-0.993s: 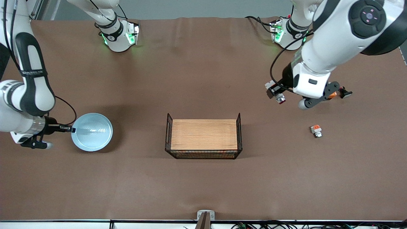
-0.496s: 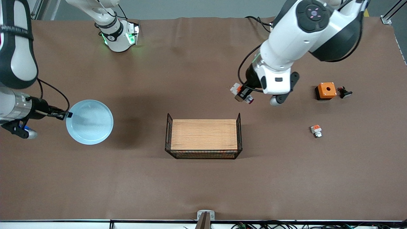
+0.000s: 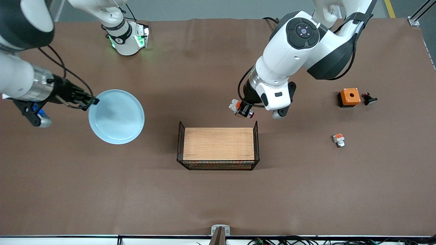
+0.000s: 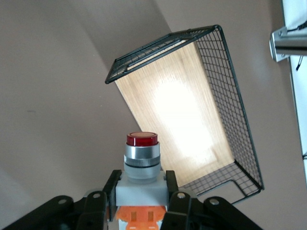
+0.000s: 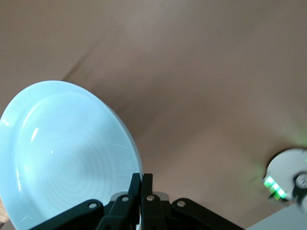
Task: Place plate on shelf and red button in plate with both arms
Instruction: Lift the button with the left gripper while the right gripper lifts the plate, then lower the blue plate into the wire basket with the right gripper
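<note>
My right gripper point(image 3: 92, 101) is shut on the rim of the pale blue plate point(image 3: 117, 116) and holds it in the air, tilted, over the table toward the right arm's end; the right wrist view shows the plate point(image 5: 62, 153) pinched between the fingers point(image 5: 142, 184). My left gripper point(image 3: 242, 109) is shut on the red button point(image 3: 244, 111) and holds it in the air just above the farther rim of the wire basket point(image 3: 218, 165). In the left wrist view the red button point(image 4: 141, 163), red cap outward, sits between the fingers point(image 4: 171, 184).
The basket point(image 4: 218, 72) has a wooden floor. An orange square box point(image 3: 349, 97) and a small dark part point(image 3: 369, 98) lie toward the left arm's end. A white-and-orange part point(image 3: 338, 140) lies nearer the front camera than the box.
My left gripper carried the red button from near the orange box across to the basket's rim. My right gripper lifted the plate and moved it toward the basket.
</note>
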Motion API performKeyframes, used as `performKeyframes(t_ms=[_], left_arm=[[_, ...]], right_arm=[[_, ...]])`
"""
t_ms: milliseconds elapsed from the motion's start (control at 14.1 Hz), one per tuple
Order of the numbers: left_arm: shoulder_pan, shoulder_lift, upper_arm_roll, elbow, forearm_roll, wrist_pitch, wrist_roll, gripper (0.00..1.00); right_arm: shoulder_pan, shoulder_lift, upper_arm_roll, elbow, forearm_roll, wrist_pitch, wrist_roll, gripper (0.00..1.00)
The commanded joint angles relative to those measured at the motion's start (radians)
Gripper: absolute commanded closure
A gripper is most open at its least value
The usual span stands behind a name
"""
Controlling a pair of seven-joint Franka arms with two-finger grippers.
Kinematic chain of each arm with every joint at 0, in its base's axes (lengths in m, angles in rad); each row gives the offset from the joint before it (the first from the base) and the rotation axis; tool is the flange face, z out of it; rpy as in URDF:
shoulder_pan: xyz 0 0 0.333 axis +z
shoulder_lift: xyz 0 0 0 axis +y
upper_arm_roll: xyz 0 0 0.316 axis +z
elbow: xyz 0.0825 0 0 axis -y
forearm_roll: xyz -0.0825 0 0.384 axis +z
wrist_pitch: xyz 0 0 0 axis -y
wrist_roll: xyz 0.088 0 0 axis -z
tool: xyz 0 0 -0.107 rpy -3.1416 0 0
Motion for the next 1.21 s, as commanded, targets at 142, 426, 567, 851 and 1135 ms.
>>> performKeyframes(t_ms=[142,426,567,851,1135], left_arm=[[-0.030,0.045,0.009,0.049,0.079,0.004,-0.147,0.70],[-0.030,0.050,0.009,0.049,0.104,0.004,-0.187,0.69],[-0.030,0.050,0.009,0.049,0.104,0.004,-0.187,0.70],[-0.028,0.050,0.009,0.049,0.104,0.004,-0.187,0.69],[-0.025,0.050,0.009,0.049,0.105,0.004,-0.187,0.69]], right_arm=[[0.204,0.006,-0.014,0.023,0.003,0.091,0.408,1.00],[0.342,0.015,-0.014,0.023,-0.034,0.167,0.648,1.00],[0.402,0.035,-0.014,0.023,-0.068,0.209,0.749,1.00],[0.494,0.096,-0.014,0.023,-0.131,0.282,0.901,1.00],[0.525,0.160,-0.014,0.028,-0.158,0.348,1.045,1.00]])
